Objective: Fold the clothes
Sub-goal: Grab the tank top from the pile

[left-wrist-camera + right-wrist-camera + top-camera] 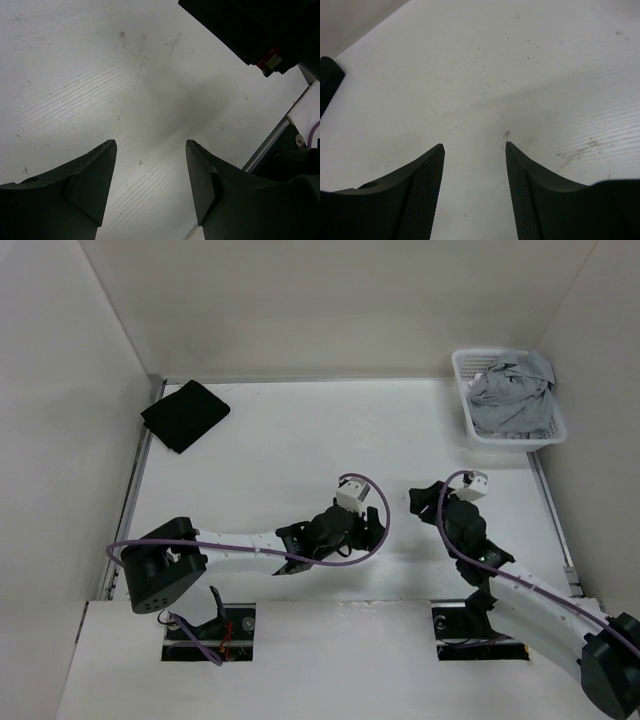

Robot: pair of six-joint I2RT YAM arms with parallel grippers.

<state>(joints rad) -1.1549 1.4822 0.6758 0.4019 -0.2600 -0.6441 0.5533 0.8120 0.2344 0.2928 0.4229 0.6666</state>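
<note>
The clothes (512,400) are a light grey knit garment, bunched up inside a white basket (468,425) at the back right of the table. Both arms reach out over the middle of the table, far from the clothes. My left gripper (375,528) (151,145) is open over bare table with nothing between its fingers. My right gripper (421,503) (475,146) is also open and empty, pointing toward the back left. Neither wrist view shows the clothes.
A black cloth square (185,415) (327,82) lies at the back left of the white table (300,440). White walls close in the table on the left, back and right. A black arm part with a red piece (250,25) and a metal rail (270,145) show in the left wrist view.
</note>
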